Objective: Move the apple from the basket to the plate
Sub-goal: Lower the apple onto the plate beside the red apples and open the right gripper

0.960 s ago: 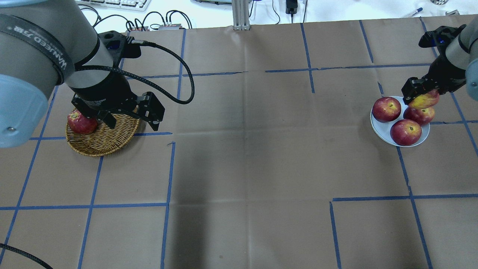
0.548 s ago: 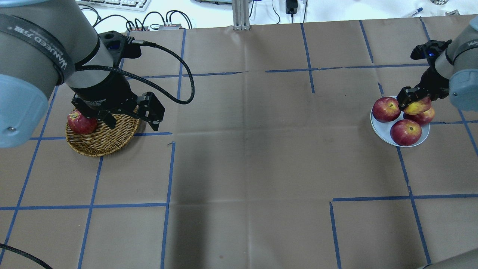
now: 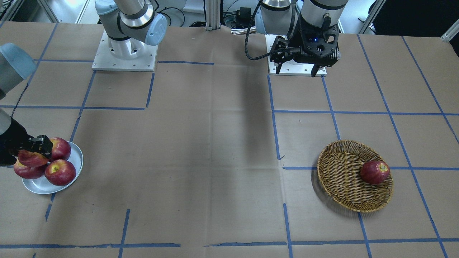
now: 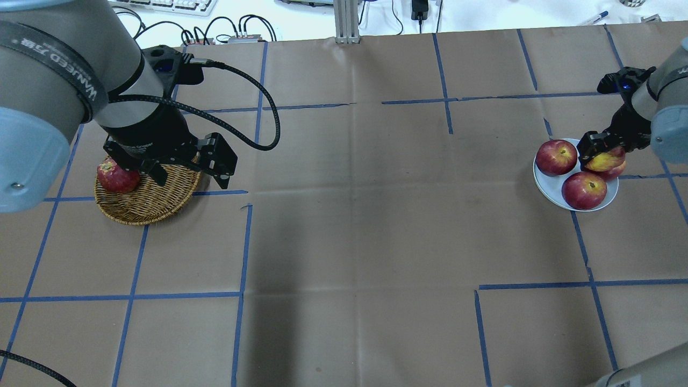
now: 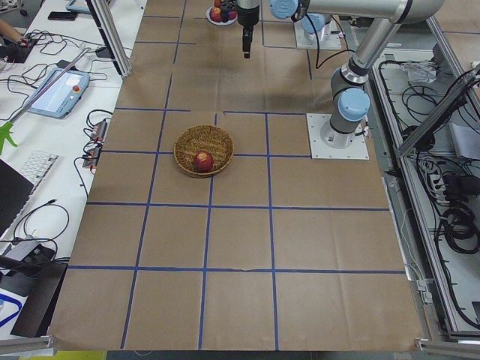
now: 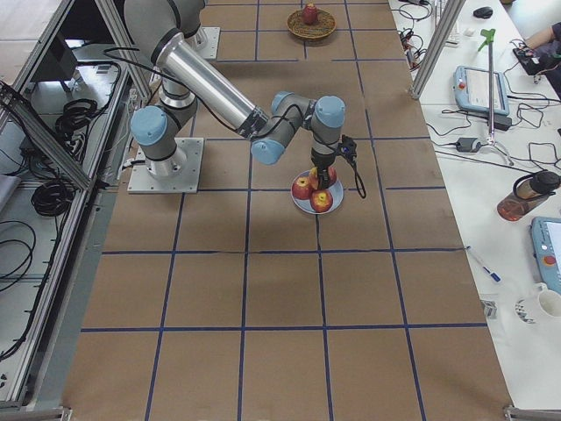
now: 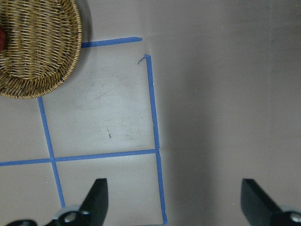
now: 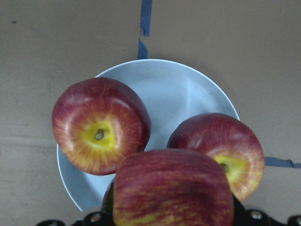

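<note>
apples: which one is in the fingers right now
The paler, yellow-streaked apple, clamped in the fingers of the right gripper over the plate. The three darker apples lie loose on it, a fourth in the basket.

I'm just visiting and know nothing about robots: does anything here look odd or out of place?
Nothing is spilled or damaged. One oddity: the plate is crowded with three darker apples, and the right gripper holds the apple directly over one of them, not over bare plate, so it might roll.
</note>
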{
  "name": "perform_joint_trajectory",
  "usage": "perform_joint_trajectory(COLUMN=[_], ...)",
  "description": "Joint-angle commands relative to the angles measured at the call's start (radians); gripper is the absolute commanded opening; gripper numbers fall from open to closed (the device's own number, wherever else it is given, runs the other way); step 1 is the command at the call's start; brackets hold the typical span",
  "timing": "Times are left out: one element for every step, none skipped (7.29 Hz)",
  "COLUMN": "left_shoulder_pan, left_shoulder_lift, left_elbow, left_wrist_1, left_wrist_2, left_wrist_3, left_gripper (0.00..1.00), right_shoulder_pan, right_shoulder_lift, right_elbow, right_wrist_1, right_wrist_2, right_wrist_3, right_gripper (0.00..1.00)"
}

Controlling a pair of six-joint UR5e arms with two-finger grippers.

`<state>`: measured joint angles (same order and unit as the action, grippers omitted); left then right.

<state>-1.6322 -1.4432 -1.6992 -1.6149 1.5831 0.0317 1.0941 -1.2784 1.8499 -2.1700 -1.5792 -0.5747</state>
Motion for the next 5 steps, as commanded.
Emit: perform_joint_trajectory(left_shoulder_pan=[0.000,0.000,0.000,0.000,0.000], left_shoulder_lift=[0.000,0.000,0.000,0.000,0.000], left_elbow=[0.000,0.000,0.000,0.000,0.000], left_wrist_1=[0.000,0.000,0.000,0.000,0.000], left_wrist_2=[0.000,0.000,0.000,0.000,0.000], left_wrist_3=[-0.001,-0.001,-0.001,0.001,-0.001], left_gripper=[0.99,0.99,0.99,0.99,0.99], right_shoulder_pan=[0.003,0.004,0.006,0.015,0.033], right_shoulder_lift=[0.004,0.001,-0.009,-0.015,-0.027], right_elbow=[0.002,0.014,0.014,0.008,-0.006], right_wrist_1=[0.003,0.003,0.003,0.003,0.001], right_wrist_2=[0.004,0.005,0.005,0.005,0.005], right_wrist_3=[0.001,0.001,-0.001,0.006,0.007], right_gripper=[0.51,0.72,1.00,1.00,1.00])
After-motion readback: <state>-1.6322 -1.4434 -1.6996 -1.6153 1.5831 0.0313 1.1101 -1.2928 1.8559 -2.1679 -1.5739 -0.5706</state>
